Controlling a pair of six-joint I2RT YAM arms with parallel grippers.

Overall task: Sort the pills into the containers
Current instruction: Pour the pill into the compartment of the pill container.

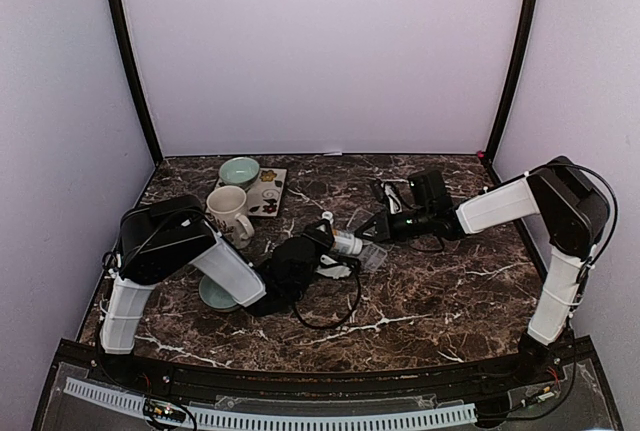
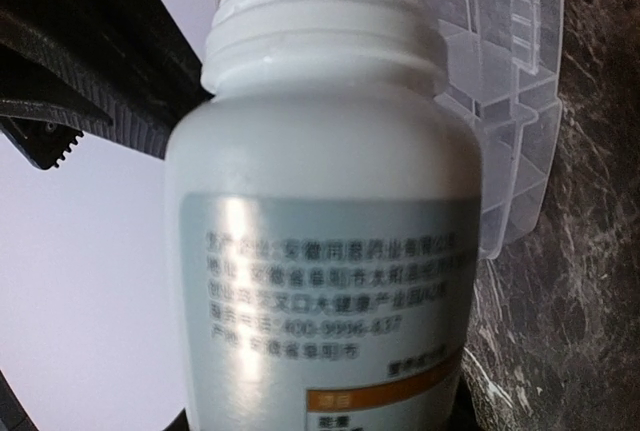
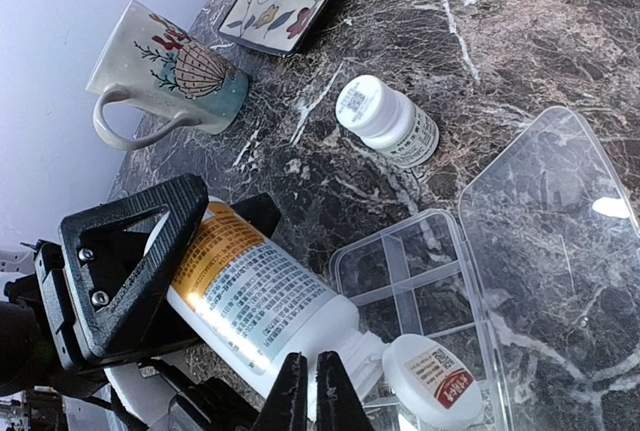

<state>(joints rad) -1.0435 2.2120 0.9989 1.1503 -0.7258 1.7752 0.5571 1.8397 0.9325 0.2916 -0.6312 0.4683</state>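
Two grippers meet mid-frame: our left gripper (image 1: 318,241) clasps a tilted white bottle (image 3: 260,301), its mouth at the edge of the open organiser box (image 3: 420,271). Our right gripper (image 3: 308,391), pinched closed, reaches in low beside the bottle's neck.

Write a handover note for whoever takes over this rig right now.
Left gripper: shut on the uncapped bottle, which is tipped with its mouth at the box.
Right gripper: shut, nothing in it, by the bottle's neck.
Box: lid open; a white cap rests at its near end. A small capped bottle stands beyond.
Done: box opened, bottle uncapped.
Left: the compartments in view look empty; pour and sort.
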